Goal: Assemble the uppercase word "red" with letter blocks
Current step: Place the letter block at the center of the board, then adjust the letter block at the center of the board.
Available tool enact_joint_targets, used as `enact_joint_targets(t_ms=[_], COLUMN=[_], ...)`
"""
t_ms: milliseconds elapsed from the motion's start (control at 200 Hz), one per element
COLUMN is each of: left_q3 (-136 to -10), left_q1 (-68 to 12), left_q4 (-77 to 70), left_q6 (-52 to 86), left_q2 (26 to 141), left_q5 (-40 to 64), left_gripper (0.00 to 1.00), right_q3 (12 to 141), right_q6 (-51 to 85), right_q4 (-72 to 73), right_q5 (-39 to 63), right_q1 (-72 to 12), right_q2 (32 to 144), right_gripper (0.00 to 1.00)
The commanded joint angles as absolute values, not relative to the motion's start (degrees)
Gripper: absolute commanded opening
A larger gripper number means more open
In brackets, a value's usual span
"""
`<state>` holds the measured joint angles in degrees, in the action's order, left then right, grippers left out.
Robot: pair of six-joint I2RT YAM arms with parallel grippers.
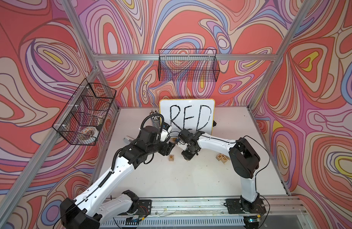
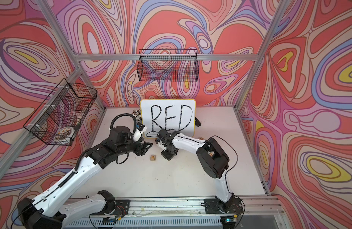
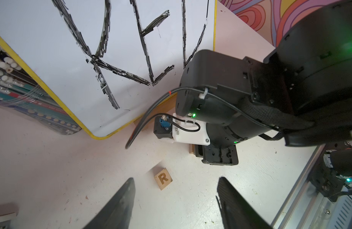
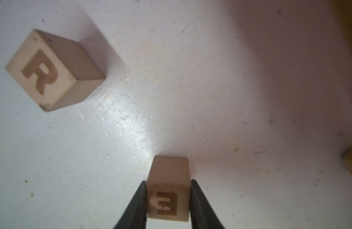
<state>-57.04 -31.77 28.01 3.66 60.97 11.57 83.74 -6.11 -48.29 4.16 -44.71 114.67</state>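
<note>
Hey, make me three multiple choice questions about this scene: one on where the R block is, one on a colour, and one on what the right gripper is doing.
1. Where is the R block?
A. Hanging in a wire basket.
B. Lying free on the table.
C. Stacked on another block.

2. What colour is the rim of the whiteboard?
A. Yellow.
B. Green.
C. Blue.

3. What is the right gripper doing?
A. Standing wide open and empty.
B. Gripping the R block.
C. Shut on the E block.

Answers:
1 B: both top views show it alone on the white surface, with nothing holding it.
2 A: a yellow edge runs round the board, plain in the left wrist view.
3 C: the right wrist view shows both fingers pressed against the E block's sides.
</note>
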Motion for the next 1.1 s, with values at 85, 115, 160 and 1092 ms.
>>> enact_joint_targets(t_ms=[85, 115, 160, 1092], left_q3=[-56.6, -56.6, -56.6, -56.6], left_q1=[-31.4, -31.4, -31.4, -31.4], left_q4=[27.5, 27.4, 27.5, 27.4], left_q6=[4.0, 3.9, 4.0, 4.0], left_q2=[60.6, 60.6, 60.6, 60.6], left_q5=[12.2, 12.3, 12.2, 12.2], left_gripper=[0.69, 0.69, 0.69, 0.69], right_q3=[84.6, 84.6, 84.6, 76.5], right_q6=[-6.4, -6.3, -6.2, 48.8], right_q4=[-48.2, -48.1, -47.9, -41.4], right_q5=[3.4, 3.6, 3.6, -6.6], right_q1=[-45.1, -45.2, -45.1, -47.5], right_q2=[113.7, 113.4, 112.9, 97.5], right_gripper=[0.40, 0.40, 0.41, 0.43])
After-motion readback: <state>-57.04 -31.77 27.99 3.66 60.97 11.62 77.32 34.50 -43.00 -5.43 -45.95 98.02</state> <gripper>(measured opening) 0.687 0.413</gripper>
